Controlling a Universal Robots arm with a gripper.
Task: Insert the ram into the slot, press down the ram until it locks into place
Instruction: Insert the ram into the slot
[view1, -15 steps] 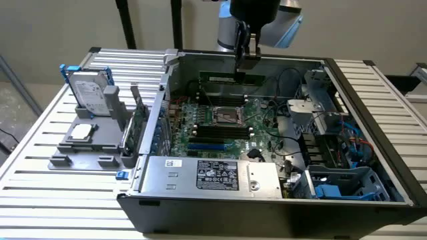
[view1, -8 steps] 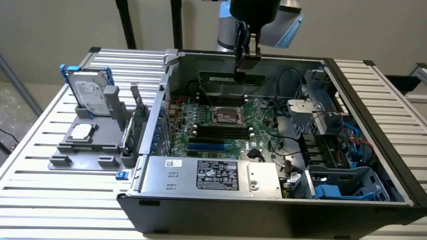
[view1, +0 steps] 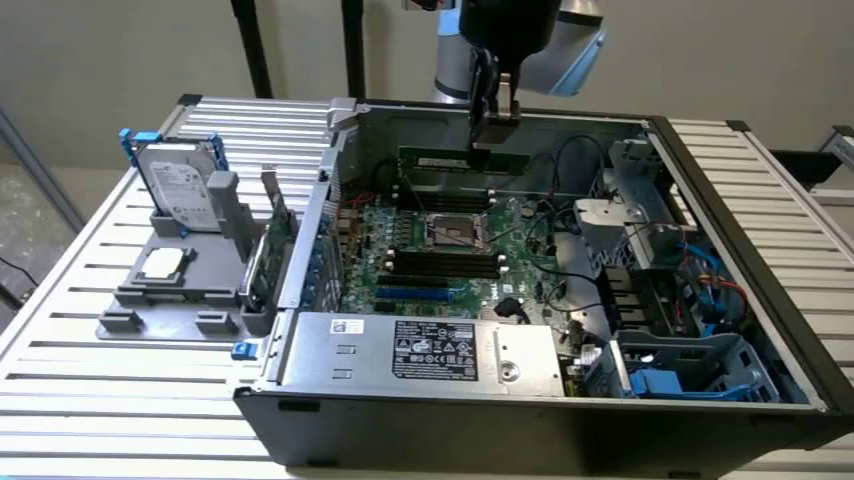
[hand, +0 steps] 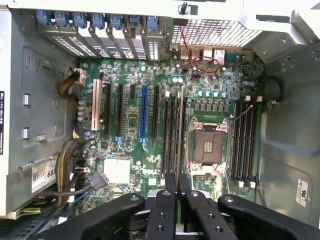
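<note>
Exterior view: the black pincer is clenched on the top edge of the long, thin green ram stick. The stick hangs level over the middle of the open dark metal computer case, above the green motherboard and not touching it. In the wrist view, the pincer's tips point toward the narrow black plastic slot, one of several parallel ones between a blue slot and the square metal processor socket. On the slatted aluminium counter, beside the case's left wall in the exterior view, a grey plastic tray holds an upright silver hard drive.
</note>
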